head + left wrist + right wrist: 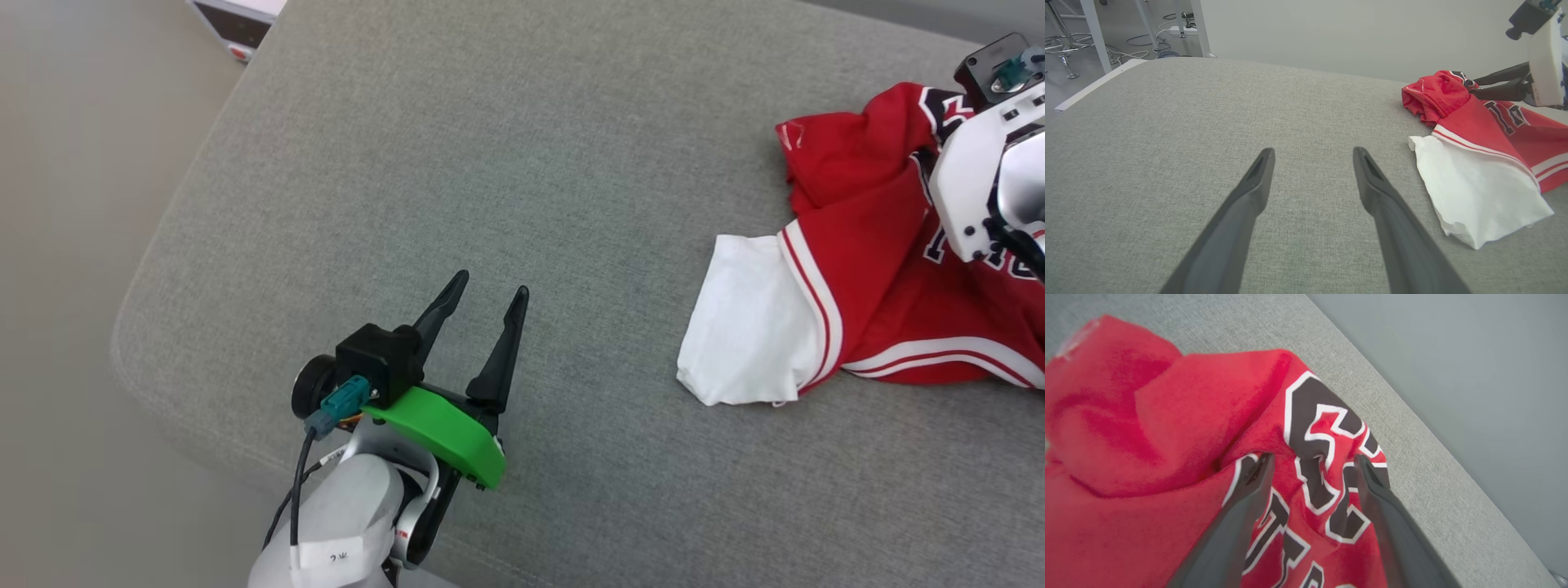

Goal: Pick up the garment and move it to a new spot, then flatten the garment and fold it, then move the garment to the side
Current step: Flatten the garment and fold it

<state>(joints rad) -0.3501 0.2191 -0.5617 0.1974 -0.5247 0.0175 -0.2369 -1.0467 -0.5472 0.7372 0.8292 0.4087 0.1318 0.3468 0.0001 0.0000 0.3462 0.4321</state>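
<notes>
At the far left, beyond the corner of the grey cushion (490,163), a white box (237,20) is sitting well apart from my work and is not disturbing me. Next, my left gripper (493,283) is hovering over bare cushion with its two fingers spread apart and holding nothing. Between it and the garment (865,245) nothing is standing in the way. The garment is lying at the right side of the cushion, crumpled. Its white sleeve (747,327) is pointing towards my left gripper, and the red body is bunching up in folds. My right gripper (1313,456) is above the lettered chest with its fingers apart; a fold of cloth is rising between them, but they are not squeezing it. I am judging that the flattening, the folding and the move to the side are all waiting to be done. The cushion edge is running just beside the lettering, so I am thinking the cloth could slide off there.
</notes>
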